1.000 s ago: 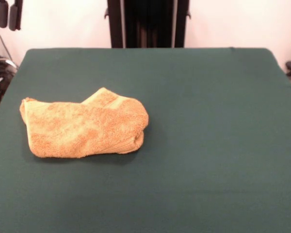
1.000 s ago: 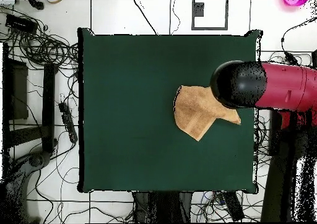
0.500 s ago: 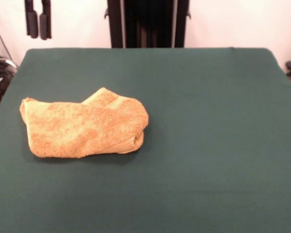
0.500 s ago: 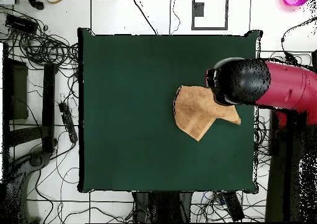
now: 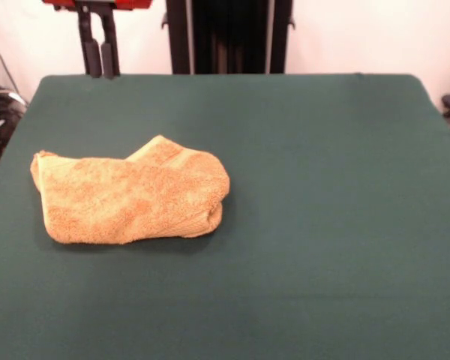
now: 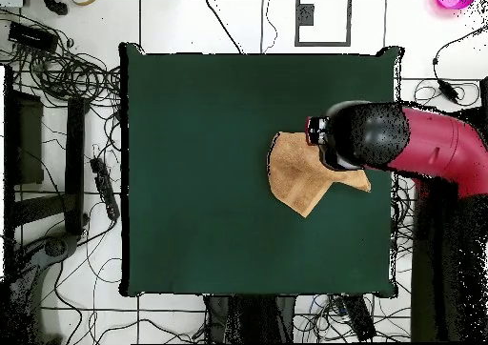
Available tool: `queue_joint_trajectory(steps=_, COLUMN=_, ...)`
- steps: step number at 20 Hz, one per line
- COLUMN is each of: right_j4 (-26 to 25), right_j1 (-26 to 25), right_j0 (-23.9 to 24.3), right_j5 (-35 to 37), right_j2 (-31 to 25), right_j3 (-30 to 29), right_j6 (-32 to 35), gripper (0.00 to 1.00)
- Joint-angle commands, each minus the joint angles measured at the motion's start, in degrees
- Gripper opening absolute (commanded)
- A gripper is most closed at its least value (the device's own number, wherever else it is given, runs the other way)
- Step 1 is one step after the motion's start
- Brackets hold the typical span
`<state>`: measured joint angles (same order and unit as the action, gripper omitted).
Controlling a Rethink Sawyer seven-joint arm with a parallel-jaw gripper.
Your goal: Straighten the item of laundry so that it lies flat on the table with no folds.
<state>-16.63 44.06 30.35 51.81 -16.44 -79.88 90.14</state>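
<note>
1. One towel [image 5: 131, 199] lies folded over itself on the green counter [image 5: 322, 225], toward its left side in the front view.
2. Claw [image 5: 99, 58] hangs above the far edge, fingers slightly parted, holding nothing.

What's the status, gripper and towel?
Gripper open, empty, high above the table's far edge. Towel folded over itself, not flat. Nothing else on the felt.
</note>
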Motion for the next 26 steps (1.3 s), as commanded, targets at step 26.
queue_joint_trajectory(steps=26, right_j4=-8.0, right_j1=-15.8, right_j0=-3.0, right_j5=-7.3, right_j2=-5.4, right_j3=-5.5, right_j6=-3.7, gripper=0.00)
